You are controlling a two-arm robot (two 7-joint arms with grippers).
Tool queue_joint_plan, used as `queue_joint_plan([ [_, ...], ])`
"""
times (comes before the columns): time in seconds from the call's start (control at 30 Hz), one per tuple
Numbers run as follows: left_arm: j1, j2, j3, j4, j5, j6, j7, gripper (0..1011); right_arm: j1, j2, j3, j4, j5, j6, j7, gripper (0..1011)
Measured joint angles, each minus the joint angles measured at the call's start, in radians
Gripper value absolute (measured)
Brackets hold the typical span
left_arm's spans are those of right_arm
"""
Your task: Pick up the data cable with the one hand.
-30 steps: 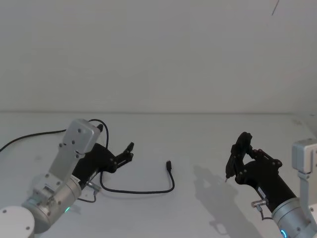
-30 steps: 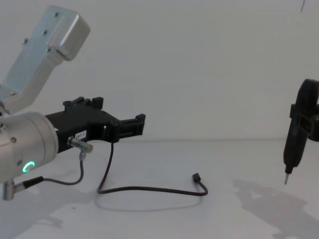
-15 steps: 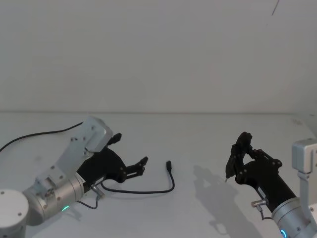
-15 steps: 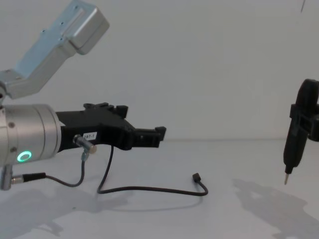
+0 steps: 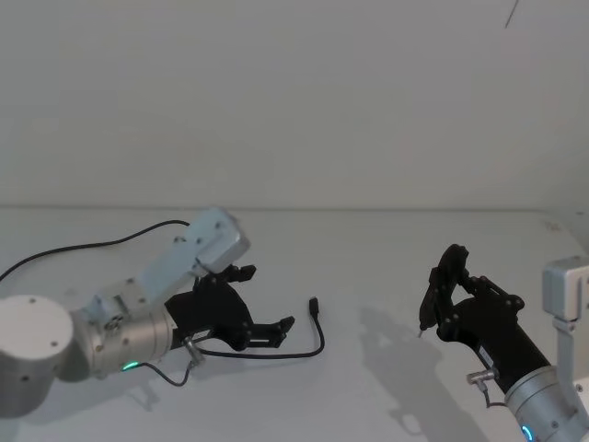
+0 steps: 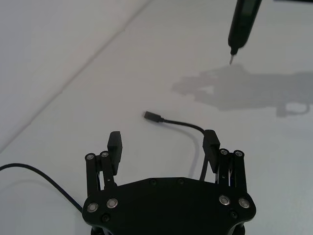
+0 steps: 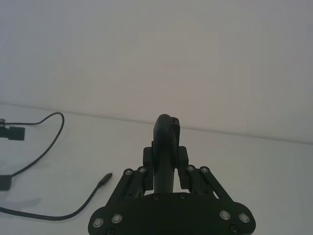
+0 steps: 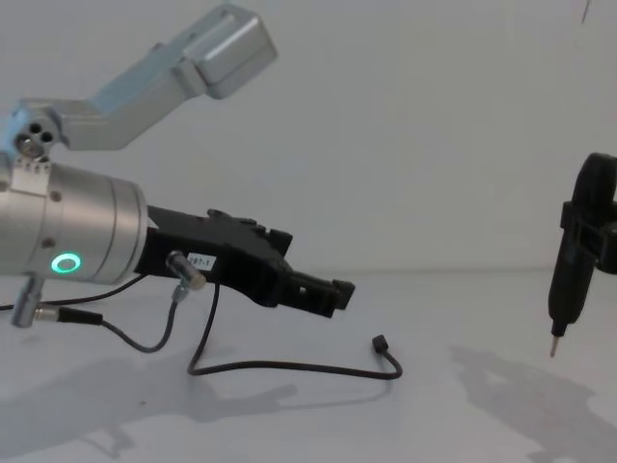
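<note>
The data cable is a thin black line looping over the white table and ending in a small plug. My left gripper hangs open just above the cable's loop, short of the plug. In the left wrist view the plug lies beyond the open left gripper, and the cable bends past one fingertip. From the chest, the left gripper tilts down over the cable. My right gripper is shut on a black pen-like tool off to the right.
The cable's far end trails off toward the table's left edge. The pen-like tool's tip hangs a little above the table at the right. A white wall closes the back of the table.
My left arm has swung to the right and a little back toward me and dipped lower, bringing its open gripper closer to the cable's plug end. The right arm and the cable have not moved.
</note>
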Motion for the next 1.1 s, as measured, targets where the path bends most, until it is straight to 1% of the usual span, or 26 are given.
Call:
queue_joint_plan([
  [0.07,-0.016,-0.001,0.012,0.008,0.009,0.016,-0.009,1001,0.000,0.000,0.000,0.000,0.000,0.000,0.000,279],
  [0.2,-0.064,-0.006,0.049,0.035,0.043,0.061,-0.032,1001,0.000,0.000,0.000,0.000,0.000,0.000,0.000,279],
  [0.23,-0.064,-0.006,0.049,0.035,0.043,0.061,-0.032,1000,0.000,0.000,0.000,0.000,0.000,0.000,0.000,279],
  [0.33,-0.100,-0.014,0.082,0.062,0.076,0.089,-0.044,1000,0.000,0.000,0.000,0.000,0.000,0.000,0.000,279],
  [0.53,-0.139,-0.030,0.120,0.096,0.114,0.115,-0.059,1001,0.000,0.000,0.000,0.000,0.000,0.000,0.000,279],
  [0.63,-0.160,-0.044,0.142,0.117,0.132,0.127,-0.073,1001,0.000,0.000,0.000,0.000,0.000,0.000,0.000,279],
  [0.87,-0.188,-0.073,0.170,0.149,0.152,0.136,-0.090,1001,0.000,0.000,0.000,0.000,0.000,0.000,0.000,279],
  [1.1,-0.204,-0.094,0.183,0.170,0.165,0.144,-0.103,1001,0.000,0.000,0.000,0.000,0.000,0.000,0.000,279],
])
